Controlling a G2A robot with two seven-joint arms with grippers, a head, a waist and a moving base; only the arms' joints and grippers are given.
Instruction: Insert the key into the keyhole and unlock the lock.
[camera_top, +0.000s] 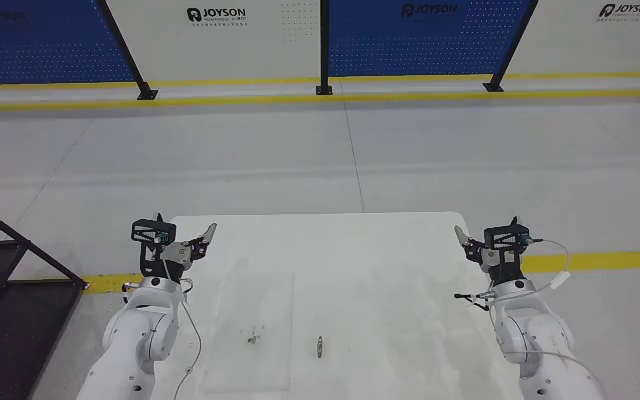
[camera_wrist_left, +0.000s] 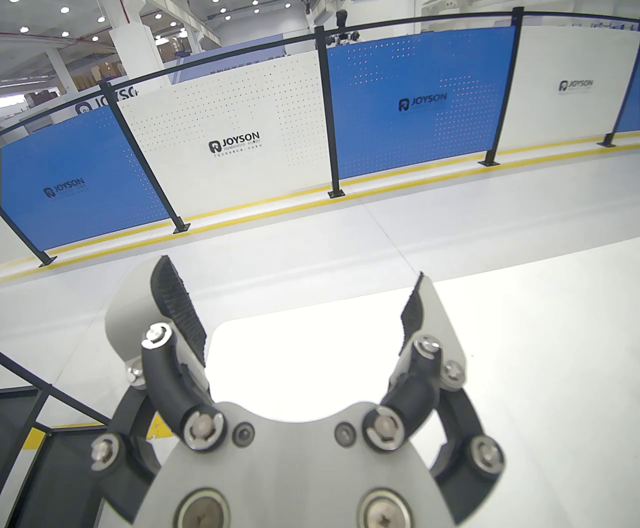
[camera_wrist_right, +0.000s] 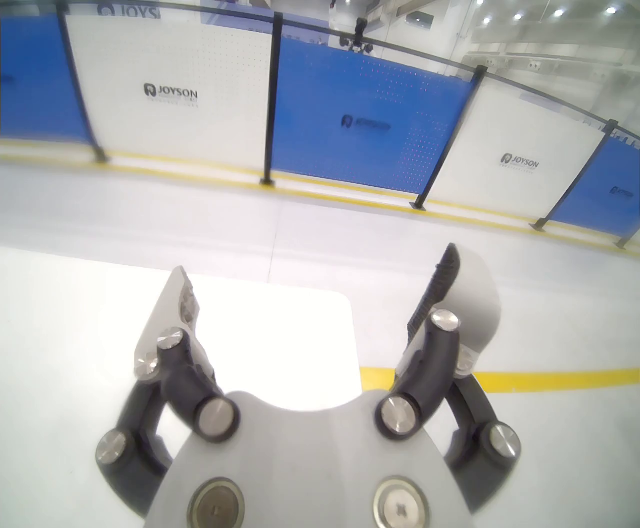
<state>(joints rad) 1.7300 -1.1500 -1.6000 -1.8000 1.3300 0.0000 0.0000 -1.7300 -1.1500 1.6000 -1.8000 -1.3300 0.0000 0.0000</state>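
Key (camera_top: 319, 346) near lock (camera_top: 253, 338) on table (camera_top: 400, 270), left gripper (camera_wrist_left: 292, 270), right gripper (camera_wrist_right: 315, 260), fingers spread

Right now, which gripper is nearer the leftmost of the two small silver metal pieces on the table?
Left. The left gripper is beyond and left of the small silver metal piece; the right gripper is far across the white table.

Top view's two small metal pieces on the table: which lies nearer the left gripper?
The metal piece on the left gripper's side; the other piece lies nearer the middle of the table.
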